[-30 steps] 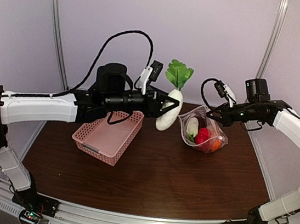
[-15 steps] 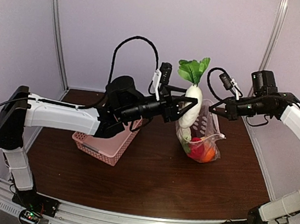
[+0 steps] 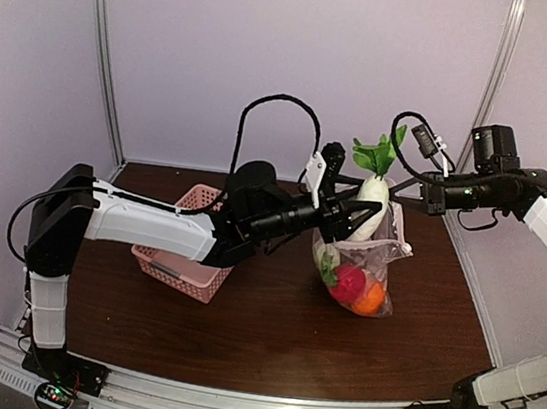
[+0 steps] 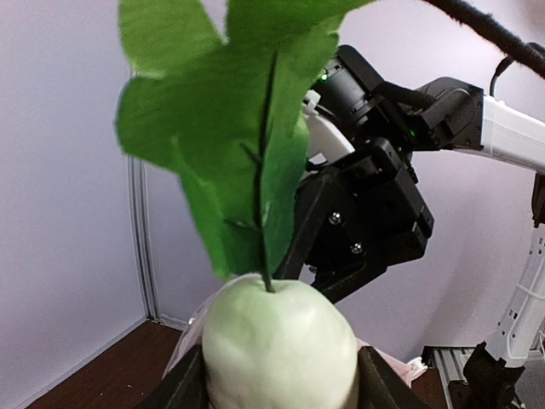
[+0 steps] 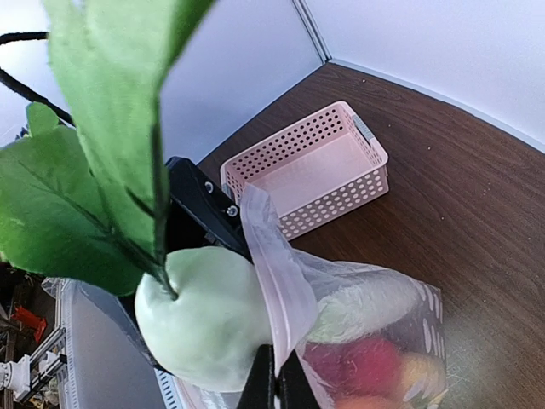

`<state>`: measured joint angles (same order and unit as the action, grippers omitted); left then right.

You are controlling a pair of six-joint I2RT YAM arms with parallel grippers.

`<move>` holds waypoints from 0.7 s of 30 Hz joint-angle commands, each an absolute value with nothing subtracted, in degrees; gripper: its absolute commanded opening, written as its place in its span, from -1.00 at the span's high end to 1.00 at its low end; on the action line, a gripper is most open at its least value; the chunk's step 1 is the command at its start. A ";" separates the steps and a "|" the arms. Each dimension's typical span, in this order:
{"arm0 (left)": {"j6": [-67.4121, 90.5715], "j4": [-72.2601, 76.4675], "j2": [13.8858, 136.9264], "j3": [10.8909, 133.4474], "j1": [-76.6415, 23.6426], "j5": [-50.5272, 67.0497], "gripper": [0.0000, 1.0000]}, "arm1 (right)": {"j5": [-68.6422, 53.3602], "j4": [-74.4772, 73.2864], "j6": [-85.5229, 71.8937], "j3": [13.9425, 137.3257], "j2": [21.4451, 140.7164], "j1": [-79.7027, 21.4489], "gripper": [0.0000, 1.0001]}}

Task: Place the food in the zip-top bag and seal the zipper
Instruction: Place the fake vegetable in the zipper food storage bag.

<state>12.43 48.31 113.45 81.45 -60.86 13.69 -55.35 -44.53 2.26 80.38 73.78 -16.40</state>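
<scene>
My left gripper [image 3: 366, 209] is shut on a white radish [image 3: 374, 192] with green leaves [image 3: 379, 156], held upright at the mouth of the clear zip-top bag [image 3: 363, 272]. In the left wrist view the radish [image 4: 279, 345] sits between my fingers [image 4: 183, 388]. My right gripper [image 3: 408, 192] is shut on the bag's mouth strip [image 5: 281, 281] and holds the bag up. Inside the bag are another radish [image 5: 366, 302], a red piece [image 3: 347, 280] and an orange piece [image 3: 372, 298]. The other food is hidden.
The pink lattice basket [image 3: 176, 270] stands left of the bag, partly under my left arm, and also shows in the right wrist view [image 5: 306, 170]. The brown table [image 3: 275, 346] extends toward the front. Walls close the back and sides.
My left arm has carried the radish to the right, from beside the basket to the bag's mouth. My right gripper has lifted the bag's mouth, so the bag hangs more upright.
</scene>
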 commanded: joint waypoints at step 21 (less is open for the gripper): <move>9.21 16.49 90.59 78.20 -61.32 -0.71 -0.95 | -56.23 -39.66 2.43 74.50 71.11 -16.43 1.00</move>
<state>7.84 33.08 93.36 76.31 -61.36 7.57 -55.75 -42.13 1.63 75.90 72.53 -16.49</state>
